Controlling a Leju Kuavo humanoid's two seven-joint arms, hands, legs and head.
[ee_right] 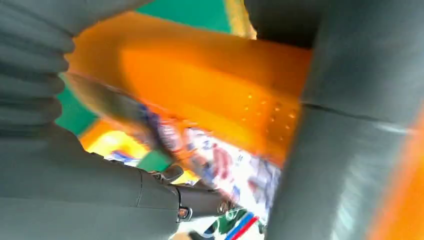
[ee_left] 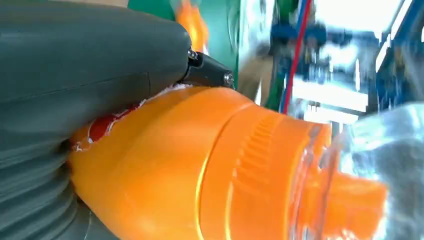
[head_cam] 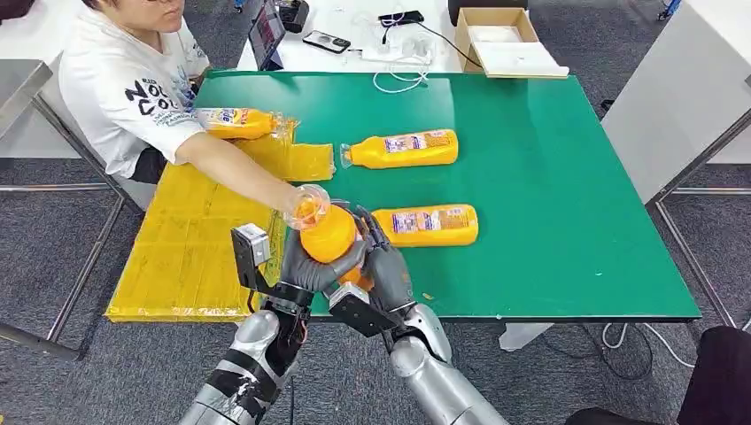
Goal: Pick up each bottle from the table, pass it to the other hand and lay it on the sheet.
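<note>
Gripping one orange bottle beside the open right hand, the left hand wraps its fingers around it above the table's near edge, while a person's hand touches its cap.

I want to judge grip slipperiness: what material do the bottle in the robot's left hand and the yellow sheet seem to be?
Held bottle: probably smooth, glossy orange plastic, with highlights on its body and a ribbed neck. Yellow sheet: seemingly thin plastic film or wrapped panels; it looks shiny and creased, but I cannot be certain.
</note>
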